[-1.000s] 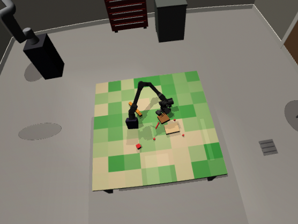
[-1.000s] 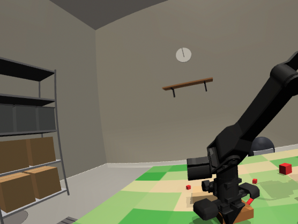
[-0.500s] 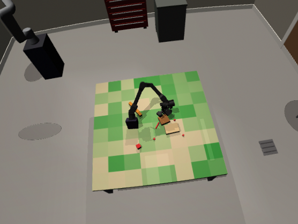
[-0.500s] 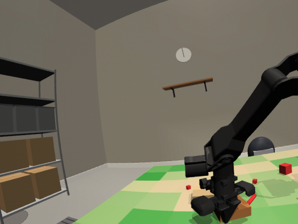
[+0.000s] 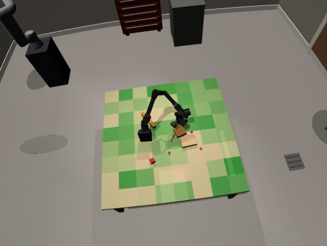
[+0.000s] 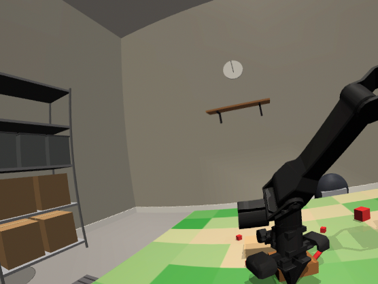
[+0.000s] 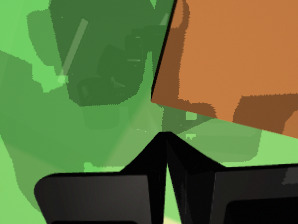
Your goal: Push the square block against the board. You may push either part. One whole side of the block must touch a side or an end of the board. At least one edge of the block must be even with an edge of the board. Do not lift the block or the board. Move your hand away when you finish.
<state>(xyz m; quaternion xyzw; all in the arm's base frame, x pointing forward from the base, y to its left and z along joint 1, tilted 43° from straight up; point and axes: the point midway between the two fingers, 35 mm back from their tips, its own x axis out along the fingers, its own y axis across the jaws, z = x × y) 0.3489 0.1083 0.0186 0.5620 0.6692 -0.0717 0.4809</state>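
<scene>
The brown square block (image 5: pixel 180 131) (image 6: pixel 312 269) (image 7: pixel 240 55) lies flat, turned at an angle to the pale tan board (image 5: pixel 188 141) (image 6: pixel 258 251). The block's lower corner is close to the board's near long side; whether they touch is too small to tell. No whole side of the block lies along the board. My gripper (image 5: pixel 179 125) (image 6: pixel 292 280) (image 7: pixel 164 137) is shut and empty, pointing down beside the block, on the side away from the board. In the wrist view its tips are just short of the block's edge, near one corner. The gripper hides part of both pieces in the exterior view.
A thin red stick (image 5: pixel 172 138) (image 6: pixel 317 255) lies close beside the block. Small red cubes (image 5: pixel 192 132) (image 5: pixel 200 148) (image 5: pixel 169 152) lie around the board. A larger red cube (image 5: pixel 152 160) (image 6: pixel 362 214) is farther off. An orange bar (image 5: pixel 152 123) lies near the arm's base.
</scene>
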